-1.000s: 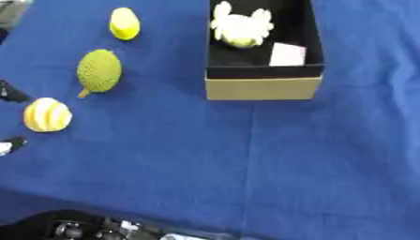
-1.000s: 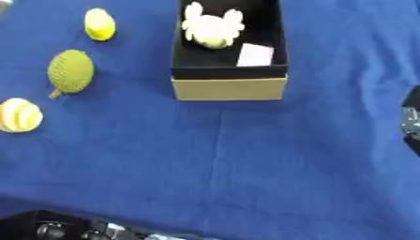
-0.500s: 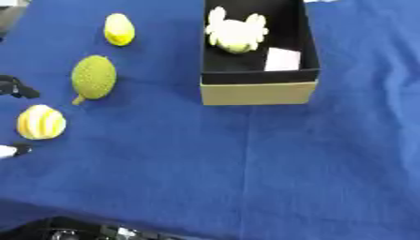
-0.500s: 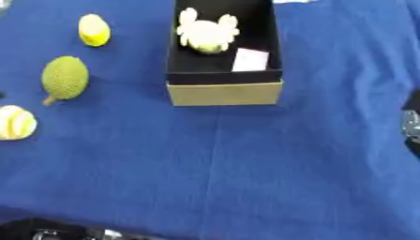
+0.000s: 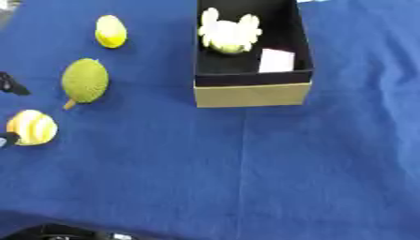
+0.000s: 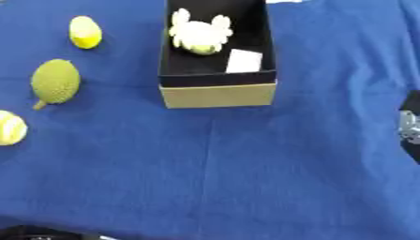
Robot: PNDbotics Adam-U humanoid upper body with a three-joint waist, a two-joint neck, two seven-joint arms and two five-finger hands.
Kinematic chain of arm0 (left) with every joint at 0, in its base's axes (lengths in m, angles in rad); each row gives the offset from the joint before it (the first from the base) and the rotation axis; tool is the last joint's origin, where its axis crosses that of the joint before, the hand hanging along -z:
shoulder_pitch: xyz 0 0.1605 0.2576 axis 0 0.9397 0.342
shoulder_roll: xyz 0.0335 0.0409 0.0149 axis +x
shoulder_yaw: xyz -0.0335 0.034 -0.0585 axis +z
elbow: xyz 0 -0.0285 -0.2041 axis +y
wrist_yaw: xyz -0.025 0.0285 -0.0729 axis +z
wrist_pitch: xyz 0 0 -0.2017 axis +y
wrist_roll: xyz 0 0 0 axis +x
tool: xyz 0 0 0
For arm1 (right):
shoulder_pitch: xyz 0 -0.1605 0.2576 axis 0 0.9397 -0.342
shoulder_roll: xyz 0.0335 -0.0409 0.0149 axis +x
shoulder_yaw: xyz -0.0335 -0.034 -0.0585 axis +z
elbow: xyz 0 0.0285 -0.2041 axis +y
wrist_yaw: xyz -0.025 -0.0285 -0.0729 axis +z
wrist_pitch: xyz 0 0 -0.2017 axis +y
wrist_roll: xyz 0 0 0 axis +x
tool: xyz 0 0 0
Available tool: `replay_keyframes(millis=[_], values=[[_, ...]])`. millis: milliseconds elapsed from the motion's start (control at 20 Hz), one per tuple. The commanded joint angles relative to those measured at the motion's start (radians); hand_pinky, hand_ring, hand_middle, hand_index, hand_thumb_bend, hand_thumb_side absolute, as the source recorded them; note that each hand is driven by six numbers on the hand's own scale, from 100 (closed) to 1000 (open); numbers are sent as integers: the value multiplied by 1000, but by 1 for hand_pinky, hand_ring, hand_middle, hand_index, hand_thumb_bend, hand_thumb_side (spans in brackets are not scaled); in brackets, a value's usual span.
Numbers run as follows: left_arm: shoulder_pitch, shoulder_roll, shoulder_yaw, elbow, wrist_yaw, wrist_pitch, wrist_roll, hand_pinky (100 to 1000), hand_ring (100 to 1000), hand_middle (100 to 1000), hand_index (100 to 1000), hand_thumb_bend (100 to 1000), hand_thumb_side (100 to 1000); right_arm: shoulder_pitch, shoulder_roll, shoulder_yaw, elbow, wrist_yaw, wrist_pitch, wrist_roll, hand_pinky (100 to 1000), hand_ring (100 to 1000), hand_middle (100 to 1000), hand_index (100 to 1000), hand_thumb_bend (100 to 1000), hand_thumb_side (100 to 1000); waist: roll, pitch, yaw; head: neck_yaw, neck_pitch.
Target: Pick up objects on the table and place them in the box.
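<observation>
A blue cloth (image 5: 271,178) covered the table, and the box (image 5: 252,93) sat toward the far side, open at the top, black inside with a tan near wall. In it lay a pale crab-like toy (image 5: 228,35) at the far end, and a small white card (image 5: 276,61) leaned near the right wall. Left of the box, three objects sat in a loose line on the cloth, well apart from one another. Farthest was a yellow lemon (image 5: 111,31). Nearer came a green bumpy fruit (image 5: 85,82) with a short stem pointing toward the near left. Nearest of all, at the left edge, sat a yellow-and-white striped ball (image 5: 32,127). The left hand (image 5: 10,84) showed only as dark fingertips at the left edge, one above the ball and one just beside it below; they bracketed the ball, though I could not tell whether they were open or closed or touched it. The right hand (image 6: 409,126) showed as a dark and silver shape at the right edge of the right eye view, well away from the box; its fingers could not be made out.
</observation>
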Motion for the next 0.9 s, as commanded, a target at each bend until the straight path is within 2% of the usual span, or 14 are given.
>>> replay_keyframes(millis=[50, 400, 450, 600, 900], values=[[-16, 23, 8, 16, 9, -5, -10, 841, 802, 748, 849, 372, 202, -8, -14, -9, -15, -8, 0, 3, 769, 783, 727, 795, 100, 100, -1, -14, -3, 1, -17], [-52, -3, -1, 95, -10, 2, -21, 841, 802, 749, 848, 375, 207, -15, 0, -6, -15, -12, 1, 5, 768, 783, 727, 795, 100, 100, -6, -5, -15, 10, -25], [-52, -4, -2, 99, -10, 0, -22, 841, 800, 748, 851, 383, 238, -15, 0, -6, -15, -12, 1, 5, 768, 783, 727, 795, 100, 100, -6, -5, -15, 10, -25], [-57, -18, -10, 127, -7, -1, -46, 840, 798, 748, 853, 389, 252, -19, 12, -7, -15, -16, 2, -1, 766, 782, 726, 795, 100, 100, -10, 3, -17, 18, -24], [-75, -37, -21, 175, -17, -7, -89, 841, 801, 754, 860, 438, 268, -24, 27, -6, -15, -22, 6, -5, 764, 781, 726, 792, 100, 100, -12, 13, -18, 26, -25]])
